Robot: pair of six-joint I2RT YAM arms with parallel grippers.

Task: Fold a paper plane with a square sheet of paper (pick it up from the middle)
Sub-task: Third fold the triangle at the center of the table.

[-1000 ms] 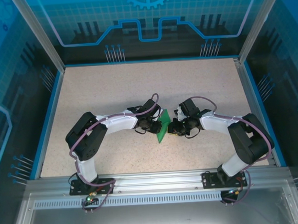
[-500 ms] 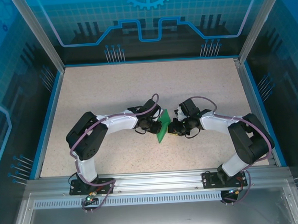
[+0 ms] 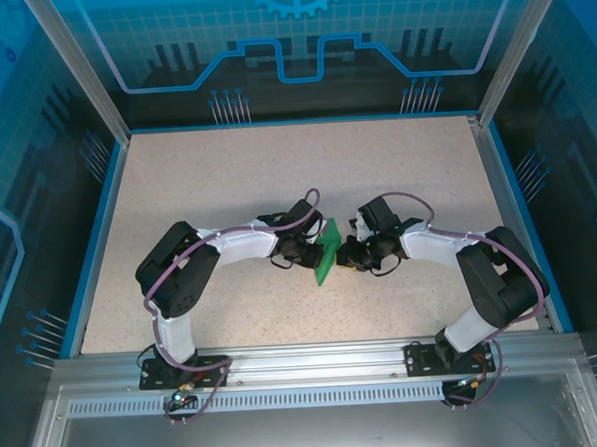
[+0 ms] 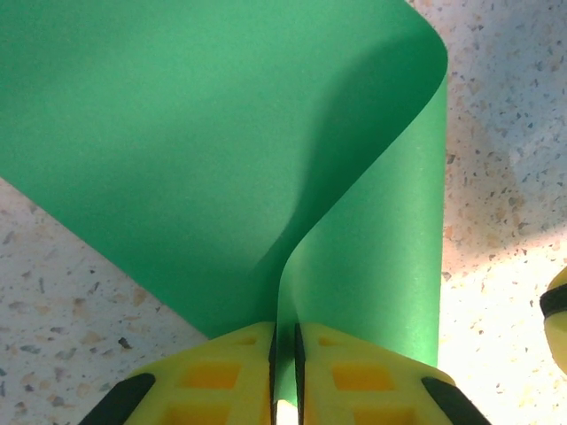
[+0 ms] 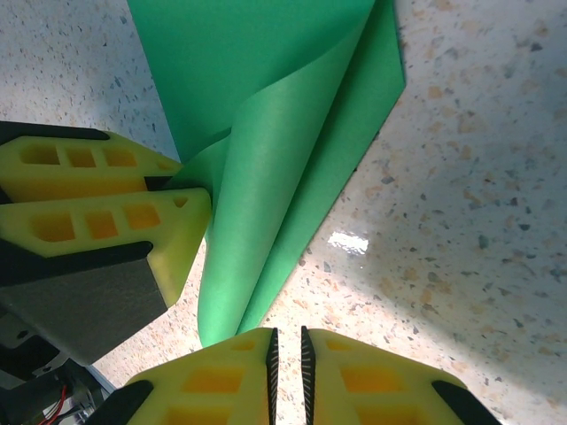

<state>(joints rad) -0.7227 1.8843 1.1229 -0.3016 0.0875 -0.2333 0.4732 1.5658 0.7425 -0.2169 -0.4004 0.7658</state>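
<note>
The left fingers (image 4: 221,376) are narrow, pinched on an edge of the bright green square sheet of thin paper (image 4: 204,150). The sheet curls up off the speckled beige table (image 3: 227,187) near its centre. The right fingers (image 5: 354,376), at the sheet's 3 o'clock side, are nearly together with nothing seen between them, and the paper's corner lies just at their tips. With only 1 sure hold, a pull toward 9 o'clock could skew the curl, setting a crooked crease or tearing the paper at the pinch.

square sheet of paper (image 4: 177,133): 1 | left gripper (image 4: 283,332) + right gripper (image 5: 286,336): 2
</note>
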